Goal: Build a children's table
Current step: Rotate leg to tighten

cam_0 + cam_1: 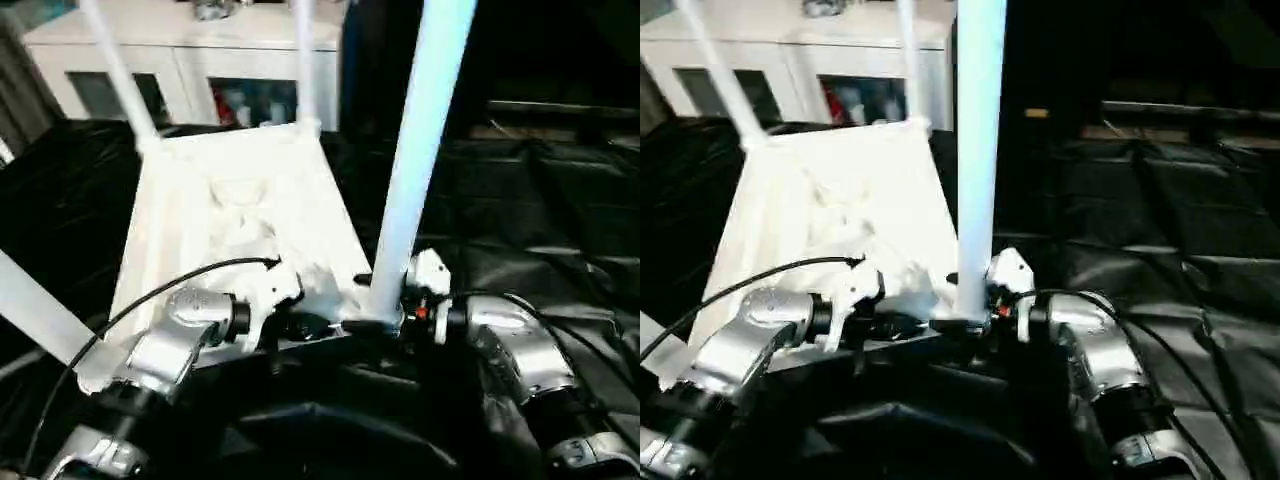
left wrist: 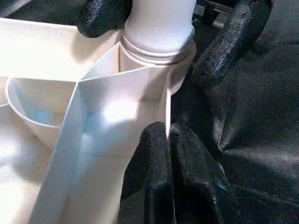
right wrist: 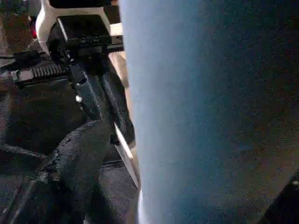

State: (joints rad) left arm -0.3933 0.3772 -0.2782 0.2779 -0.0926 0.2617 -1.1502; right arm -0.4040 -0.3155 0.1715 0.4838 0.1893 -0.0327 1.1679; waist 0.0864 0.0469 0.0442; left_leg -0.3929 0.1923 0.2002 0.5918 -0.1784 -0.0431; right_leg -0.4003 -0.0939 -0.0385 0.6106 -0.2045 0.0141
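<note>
The white children's table top lies upside down on black sheeting, ribs facing up. Two legs stand in its far sockets, one on the left and one on the right. A third leg slants out at the near left. The near right leg stands upright in its corner socket. My left gripper is shut on the table top's thin rim wall just beside that socket. My right gripper is open around the base of that leg, with one finger standing off the tube.
A white cabinet with glass doors stands behind the table. Wrinkled black sheeting covers the surface to the right and front. A black cable arcs over my left forearm.
</note>
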